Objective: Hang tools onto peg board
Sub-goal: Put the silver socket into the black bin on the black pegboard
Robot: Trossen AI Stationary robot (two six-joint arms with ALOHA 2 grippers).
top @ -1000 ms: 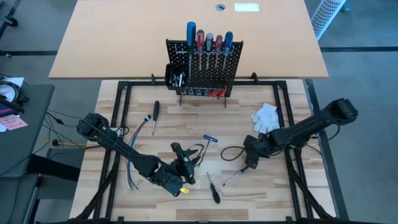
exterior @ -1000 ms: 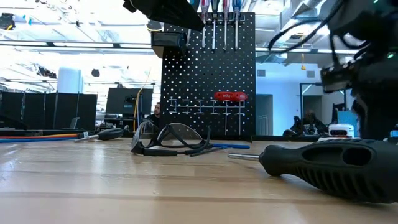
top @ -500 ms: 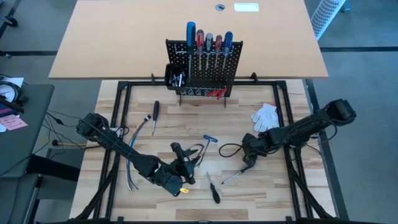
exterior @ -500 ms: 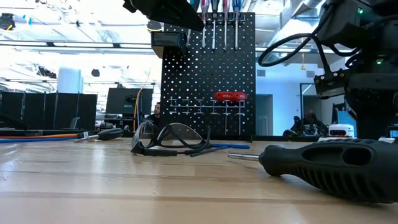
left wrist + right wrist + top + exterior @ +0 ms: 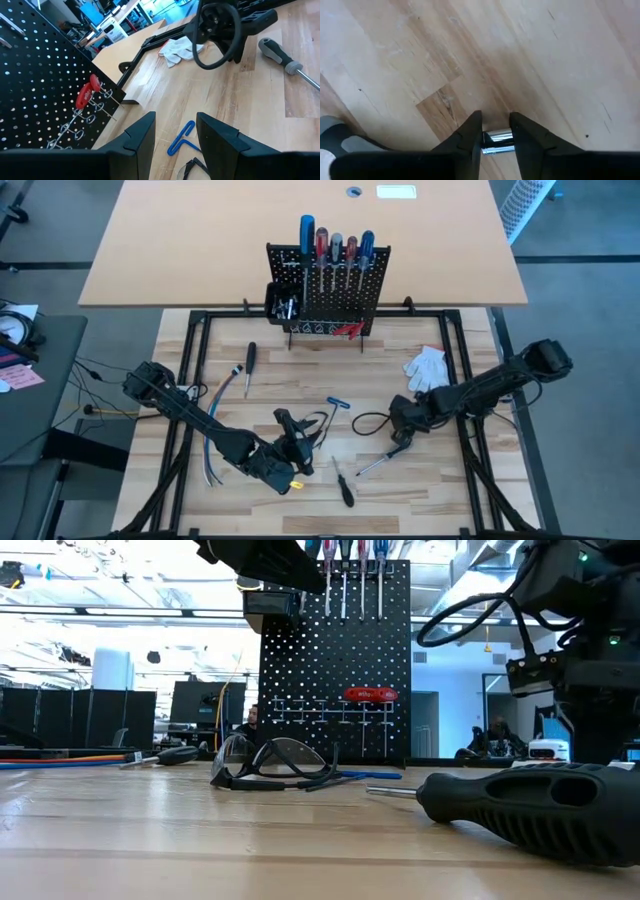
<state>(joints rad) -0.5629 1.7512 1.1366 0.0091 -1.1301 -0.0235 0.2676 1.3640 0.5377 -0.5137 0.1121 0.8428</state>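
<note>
Screwdriver shaft between right tool fingers; white glove near.

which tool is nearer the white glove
The right tool. It sits just in front of the white glove, down on a grey-handled screwdriver. The left tool is farther off, mid-table by the safety glasses.

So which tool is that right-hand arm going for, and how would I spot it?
Start at the peg board, then come down to the right gripper. The grey-handled screwdriver lies under it, with a bright metal shaft; the one beside it is all black.
</note>
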